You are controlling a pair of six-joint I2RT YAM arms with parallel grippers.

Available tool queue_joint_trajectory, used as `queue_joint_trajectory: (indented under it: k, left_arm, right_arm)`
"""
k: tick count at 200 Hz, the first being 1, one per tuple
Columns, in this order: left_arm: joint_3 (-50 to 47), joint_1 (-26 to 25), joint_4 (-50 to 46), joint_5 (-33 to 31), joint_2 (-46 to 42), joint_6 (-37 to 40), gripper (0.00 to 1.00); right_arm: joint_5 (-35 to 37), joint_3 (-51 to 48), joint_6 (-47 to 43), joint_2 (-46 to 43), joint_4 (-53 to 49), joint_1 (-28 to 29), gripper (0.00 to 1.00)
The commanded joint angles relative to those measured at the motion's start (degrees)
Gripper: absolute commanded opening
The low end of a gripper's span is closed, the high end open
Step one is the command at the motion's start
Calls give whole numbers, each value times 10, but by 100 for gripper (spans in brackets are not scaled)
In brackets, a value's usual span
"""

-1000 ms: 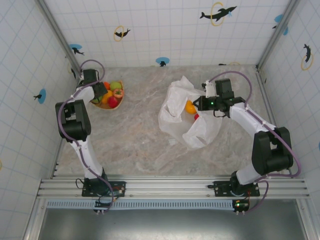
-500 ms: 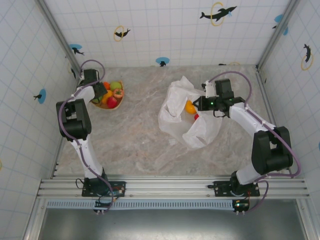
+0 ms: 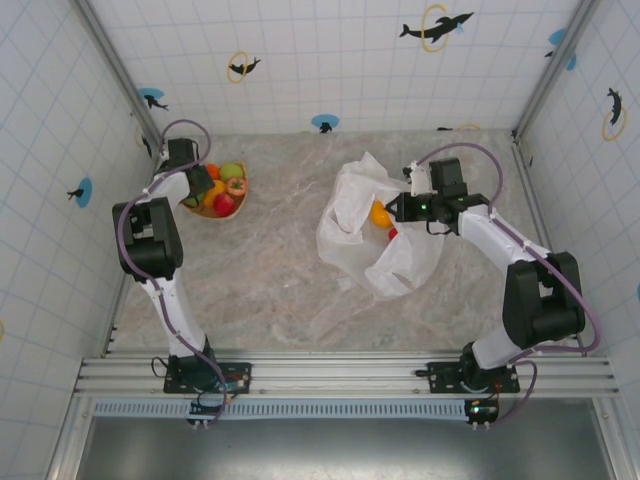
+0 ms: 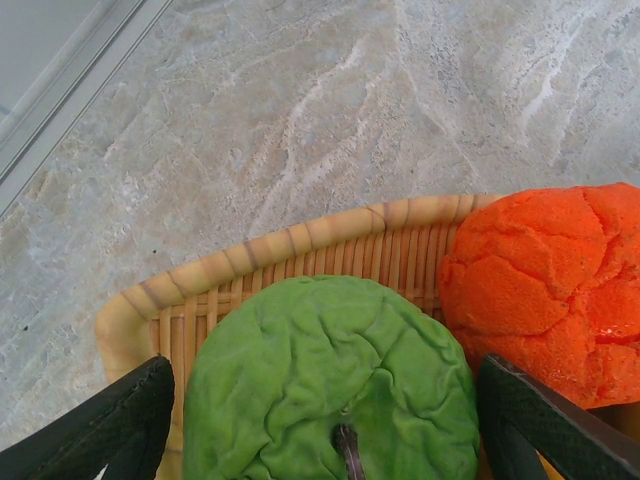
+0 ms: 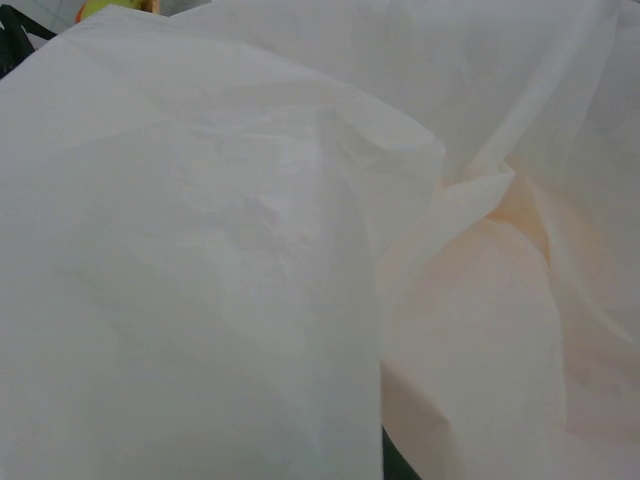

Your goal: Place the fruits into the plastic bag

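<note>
While its two dark fingers [image 4: 115,420] stand wide apart, the left gripper [image 4: 325,425] hangs over a wrinkled green fruit [image 4: 330,380], with one finger on each side of it. That fruit lies in a woven tray [image 4: 300,240], pressed against a rough orange fruit [image 4: 545,290] next to it. From above, the tray sits at the far left of the marble table [image 3: 270,290]. It also holds a red fruit [image 3: 226,203] and a yellow fruit [image 3: 213,190].

The right gripper [image 3: 393,208] is at the mouth of the plastic bag [image 3: 400,265], which lies crumpled on the table's right half, well apart from the tray. Its jaws are closed, but whether on the film I cannot tell; its wrist camera looks straight into folds of white plastic. A yellow-orange fruit [image 3: 380,214] lies inside the bag's opening just beside the gripper's tip. A small red piece [image 3: 393,234] shows just nearer the arm bases.
</note>
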Motion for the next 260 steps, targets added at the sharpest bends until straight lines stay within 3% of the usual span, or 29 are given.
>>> queue_joint_trajectory:
  k: [1, 34, 79, 113, 175, 201, 232, 260]
  left_arm:
    - [13, 6, -32, -9, 23, 4, 80]
    - [12, 6, -32, -11, 22, 4, 80]
    - [13, 6, -25, -9, 9, 2, 69]
    - [7, 6, -16, -22, -18, -1, 66]
    - [-39, 5, 17, -23, -134, -19, 66]
    - [-102, 1, 49, 46, -228, -58, 66]
    - [-234, -62, 139, 136, -368, -116, 66]
    - [-296, -194, 174, 186, -441, -137, 66]
  right_arm:
    - [-5, -12, -2, 9, 12, 3, 0]
    - [-5, -20, -2, 7, 16, 3, 0]
    - [-6, -22, -3, 7, 17, 3, 0]
    - [-5, -22, -3, 4, 16, 3, 0]
    - [-6, -21, -2, 4, 19, 3, 0]
    - [-4, -20, -2, 3, 19, 2, 0]
    - [0, -14, 3, 7, 23, 2, 0]
    - [1, -2, 9, 15, 21, 1, 0]
